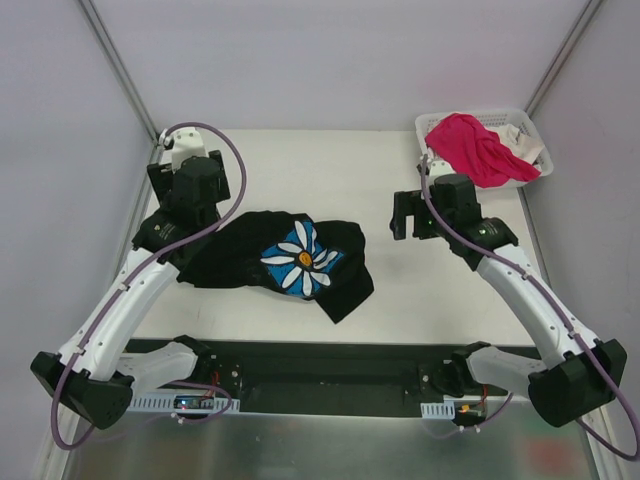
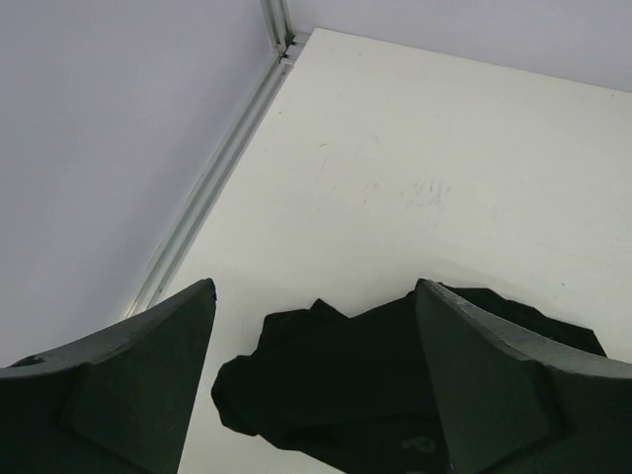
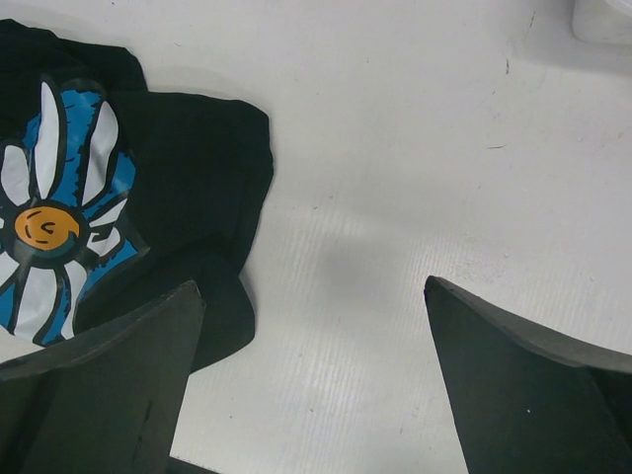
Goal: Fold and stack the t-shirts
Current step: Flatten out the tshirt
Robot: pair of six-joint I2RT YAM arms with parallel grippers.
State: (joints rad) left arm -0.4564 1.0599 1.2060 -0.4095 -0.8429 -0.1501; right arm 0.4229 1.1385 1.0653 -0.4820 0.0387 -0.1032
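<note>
Overhead view: the black t-shirt (image 1: 270,255) is seen lying crumpled, not folded, left of the frame's centre on the white table (image 1: 400,300), with its daisy print (image 1: 303,258) turned upward. The pink t-shirt (image 1: 475,145) is heaped in the white lattice basket (image 1: 480,115) at the upper right of the frame, and the white t-shirt (image 1: 515,138) is tucked beside it in the same basket.

Left wrist view: the left gripper (image 2: 314,291) is shown with its jaws spread wide and nothing clamped between them. A bunched edge of the black t-shirt is framed in the gap at the lower centre; the fingers appear to be clear of the cloth, though contact cannot be ruled out from this angle.

Right wrist view: the right gripper (image 3: 314,286) is likewise shown with jaws fully apart and empty, held over bare table. The black t-shirt and its print are seen at the left of that frame, just beside the left finger
</note>
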